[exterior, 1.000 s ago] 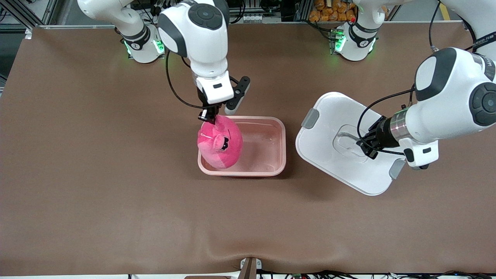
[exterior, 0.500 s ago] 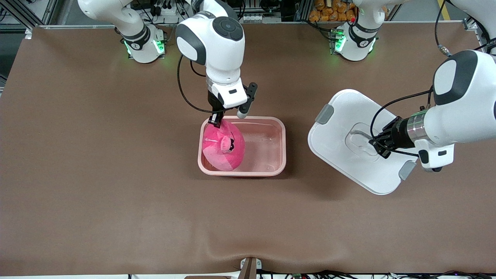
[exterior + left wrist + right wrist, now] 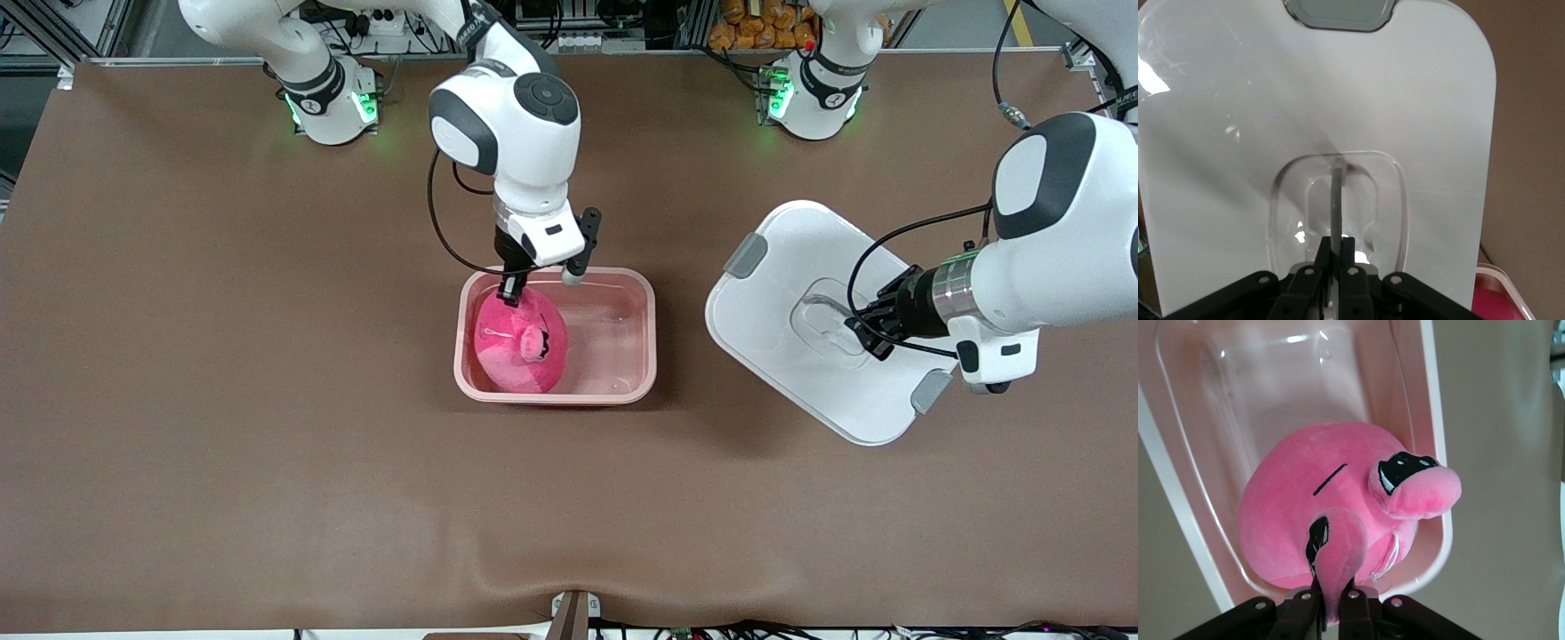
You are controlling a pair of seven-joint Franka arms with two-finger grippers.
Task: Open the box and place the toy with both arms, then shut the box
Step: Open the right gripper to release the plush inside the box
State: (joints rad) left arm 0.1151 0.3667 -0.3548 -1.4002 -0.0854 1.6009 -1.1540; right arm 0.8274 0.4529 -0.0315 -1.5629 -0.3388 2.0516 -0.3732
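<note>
Tub: a rounded-rectangular translucent pink plastic tub (image 3: 622, 351) is seen lidless on the brown table (image 3: 267, 444); it is taken as the landmark below.
Toy: a round pink plush blob (image 3: 518, 342) with dark sleepy eyes is held low inside the tub, at the end toward the right arm; whether the floor is touched cannot be told.
Right end effector (image 3: 510, 292): it is pressed together on a small protruding ear of the plush, over the tub's rim farthest from the front camera.
Lid: a white plastic lid (image 3: 782, 293) with a recessed centre handle is held tilted, beside the tub toward the left arm's end, well apart from it.
Left end effector (image 3: 861, 324): it is pinched shut on the lid's thin handle bar (image 3: 1336, 200).
Risk, toy: the plush is judged likely to roll or lean on the tub wall once released, since only an ear is gripped.
Risk, lid: because one thin bar is clamped, the lid could swing or slip, and a skewed landing would leave the clips unlatched.
Risk, closing: a bulging plush could block the lid.
Count: one tub, one lid, one toy, two grey side clips (image 3: 746, 255), two arms.
</note>
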